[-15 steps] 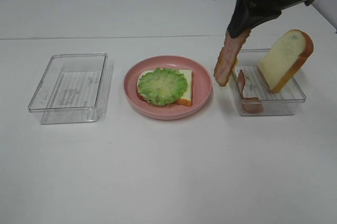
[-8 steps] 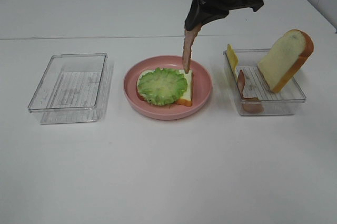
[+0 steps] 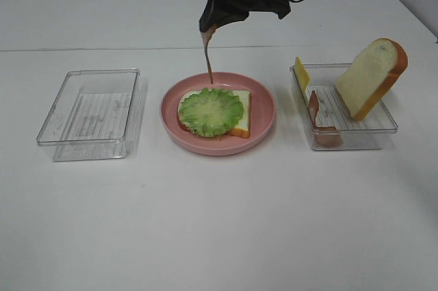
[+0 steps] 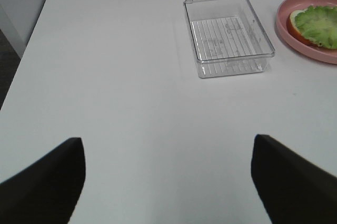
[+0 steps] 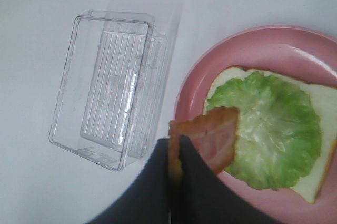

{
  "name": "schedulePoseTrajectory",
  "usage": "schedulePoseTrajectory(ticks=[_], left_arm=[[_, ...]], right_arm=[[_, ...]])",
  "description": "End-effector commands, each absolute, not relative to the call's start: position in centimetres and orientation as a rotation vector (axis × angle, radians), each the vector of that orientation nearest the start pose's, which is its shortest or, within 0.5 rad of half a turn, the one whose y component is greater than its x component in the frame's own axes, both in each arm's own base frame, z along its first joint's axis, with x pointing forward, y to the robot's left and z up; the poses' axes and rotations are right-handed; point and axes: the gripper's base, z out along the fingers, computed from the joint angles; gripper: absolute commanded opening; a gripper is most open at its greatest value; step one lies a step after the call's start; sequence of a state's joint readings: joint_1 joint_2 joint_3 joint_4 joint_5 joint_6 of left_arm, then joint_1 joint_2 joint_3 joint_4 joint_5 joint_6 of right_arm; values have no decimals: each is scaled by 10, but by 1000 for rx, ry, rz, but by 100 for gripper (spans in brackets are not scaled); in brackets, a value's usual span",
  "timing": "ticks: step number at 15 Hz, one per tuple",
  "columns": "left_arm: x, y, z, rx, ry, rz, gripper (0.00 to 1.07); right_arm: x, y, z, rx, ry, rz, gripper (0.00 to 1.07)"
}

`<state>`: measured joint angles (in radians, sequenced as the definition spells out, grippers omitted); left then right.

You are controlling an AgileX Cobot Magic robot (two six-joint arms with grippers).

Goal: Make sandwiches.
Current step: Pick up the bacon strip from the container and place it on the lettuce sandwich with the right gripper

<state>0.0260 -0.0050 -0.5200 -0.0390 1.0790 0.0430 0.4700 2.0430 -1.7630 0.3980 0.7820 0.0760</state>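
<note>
A bread slice (image 3: 239,114) topped with ruffled green lettuce (image 3: 211,111) lies on the pink plate (image 3: 263,103). My right gripper (image 3: 207,24) is shut on a bacon strip (image 3: 207,58) that hangs down above the far edge of the lettuce; the right wrist view shows the bacon (image 5: 210,137) over the lettuce (image 5: 268,134). The right tray (image 3: 369,130) holds a leaning bread slice (image 3: 369,77), a yellow cheese slice (image 3: 301,75) and another bacon strip (image 3: 316,116). My left gripper (image 4: 168,182) is open and empty, far from the plate.
An empty clear tray (image 3: 92,113) stands left of the plate; it also shows in the left wrist view (image 4: 227,34) and the right wrist view (image 5: 108,87). White table all around, with a seam across the back.
My right gripper has carried the bacon strip leftward from beside the right tray to above the lettuce on the plate. Nothing else moved.
</note>
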Motion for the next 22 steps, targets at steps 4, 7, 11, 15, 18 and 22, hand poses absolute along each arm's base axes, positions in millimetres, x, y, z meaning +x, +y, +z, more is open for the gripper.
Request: schedulePoseTrajectory(ticks=[4,7,11,15,18,22], left_arm=[[-10,-4,281,18,2020,-9,79],[-10,-4,281,18,2020,-9,79],[-10,-4,281,18,2020,-9,79],[-10,-4,281,18,2020,-9,79],[-10,-4,281,18,2020,-9,79],[-10,-4,281,18,2020,-9,79]], right_arm=[[408,268,246,-233,2493,725,0],[417,271,224,-206,2494,712,0],[425,273,209,-190,2472,695,0],[430,272,184,-218,2506,615,0],[431,263,170,-224,2567,453,0],[434,245,166,-196,2601,170,0]])
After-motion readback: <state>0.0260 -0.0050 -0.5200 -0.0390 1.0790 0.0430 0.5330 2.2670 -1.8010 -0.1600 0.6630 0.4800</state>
